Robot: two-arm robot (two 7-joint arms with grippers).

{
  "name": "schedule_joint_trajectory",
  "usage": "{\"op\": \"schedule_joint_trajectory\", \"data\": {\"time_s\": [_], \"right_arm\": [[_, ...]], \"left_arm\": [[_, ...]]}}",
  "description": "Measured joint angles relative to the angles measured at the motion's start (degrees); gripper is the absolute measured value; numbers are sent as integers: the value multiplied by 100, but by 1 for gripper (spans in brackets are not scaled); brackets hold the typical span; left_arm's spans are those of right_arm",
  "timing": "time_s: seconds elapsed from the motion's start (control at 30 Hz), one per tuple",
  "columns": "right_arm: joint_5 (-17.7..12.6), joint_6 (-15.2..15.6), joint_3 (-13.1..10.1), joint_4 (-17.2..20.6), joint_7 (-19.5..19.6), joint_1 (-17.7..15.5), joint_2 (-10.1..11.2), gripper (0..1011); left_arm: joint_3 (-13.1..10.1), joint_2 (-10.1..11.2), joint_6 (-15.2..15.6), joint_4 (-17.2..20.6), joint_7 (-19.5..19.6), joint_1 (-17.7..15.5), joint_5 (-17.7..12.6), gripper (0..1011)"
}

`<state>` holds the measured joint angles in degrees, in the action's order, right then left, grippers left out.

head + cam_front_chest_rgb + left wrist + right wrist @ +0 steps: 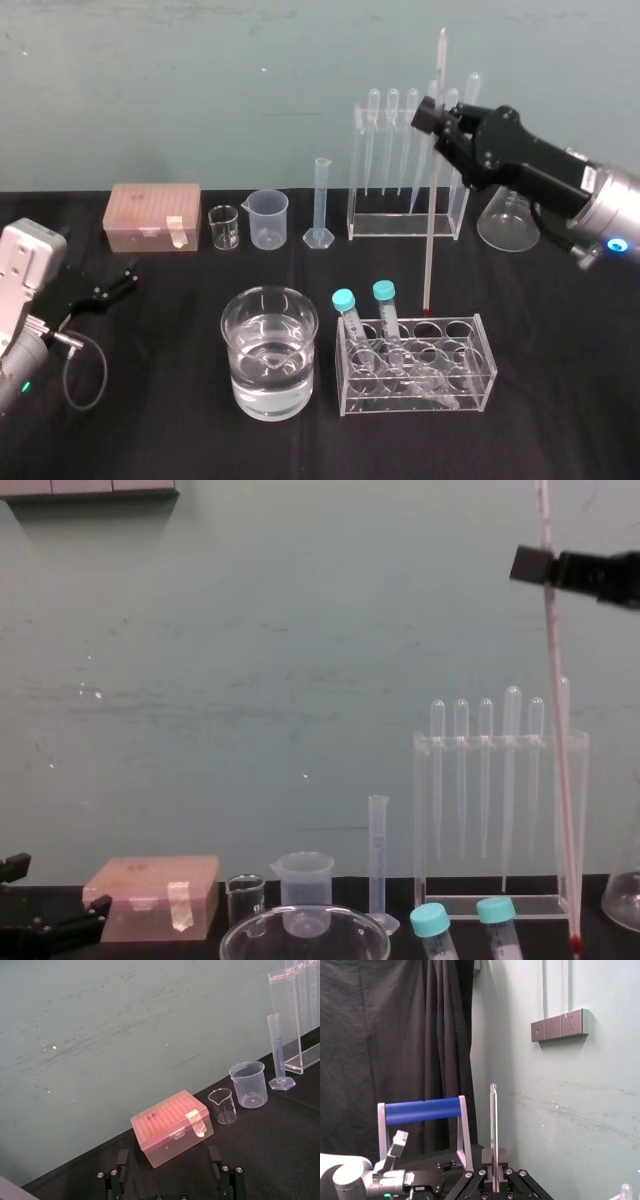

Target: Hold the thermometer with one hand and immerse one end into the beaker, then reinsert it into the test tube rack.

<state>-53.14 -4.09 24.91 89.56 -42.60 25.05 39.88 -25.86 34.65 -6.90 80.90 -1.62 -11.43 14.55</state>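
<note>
**A:** Thermometer (432, 230) (558, 710) first. Where is that long, thin, whitish glass rod?

**B:** Clenched in the right end effector (432, 118) (535, 565), black and two-fingered. The rod stands near-upright. A short length rises above the grip, and the long remainder hangs beneath, ending in a red tip.

**A:** The tall, clear acrylic test tube rack (356, 170) (420, 820)?

**B:** Below and behind that end effector. The rod crosses in front of its frame.

**A:** The wide, round clear-glass beaker (270, 365)?

**B:** Lower and left of the end effector, part-filled with clear liquid, apart from the red tip.

**A:** The left end effector (125, 275) (167, 1175)?

**B:** Far left, low over the black worktop (150, 400), fingers spread, empty.
</note>
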Motion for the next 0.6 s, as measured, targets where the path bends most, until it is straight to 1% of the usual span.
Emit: {"op": "schedule_joint_trajectory", "data": {"time_s": [0.2,0.33,0.6], "right_arm": [[127,-11,38,-182,-28,-20,-162,57],[209,-9,46,-262,-24,-48,-231,57],[329,19,-2,-370,22,-117,-308,57]], "left_arm": [[0,0,0,0,0,0,0,1008],[0,0,0,0,0,0,0,1008],[0,0,0,0,0,0,0,1008]]}}
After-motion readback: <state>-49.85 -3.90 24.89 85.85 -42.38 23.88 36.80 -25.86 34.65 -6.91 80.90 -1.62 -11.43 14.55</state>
